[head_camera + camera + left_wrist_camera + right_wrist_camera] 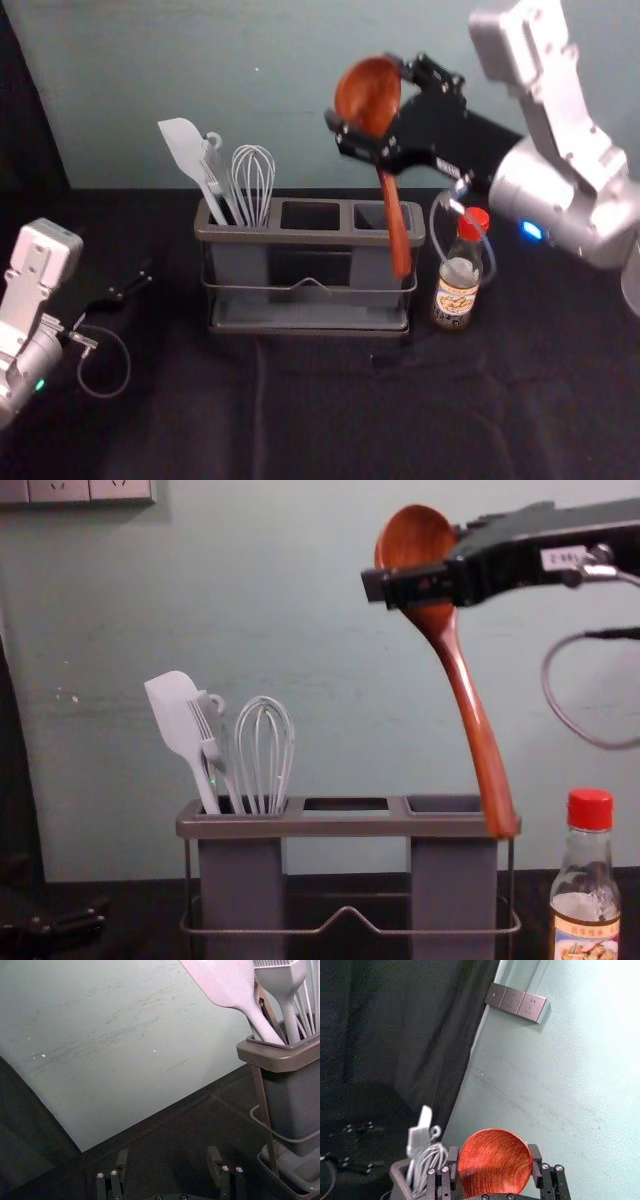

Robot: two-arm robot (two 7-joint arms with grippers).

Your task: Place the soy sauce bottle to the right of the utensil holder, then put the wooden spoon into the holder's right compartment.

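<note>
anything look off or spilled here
No spills or damage visible; the soy sauce bottle stands upright. Only the wooden spoon hangs askew in the right claw, its handle passing before the holder's rim.

Pale spatula, head up, leaning left. Wire whisk upright to its right. Between them, a pale utensil with a ridged head and a loop-topped one. Behind: grey-green wall, scuffed; three joined wall plates. Dark curtain at left. Black tablecloth, lightly creased.
</note>
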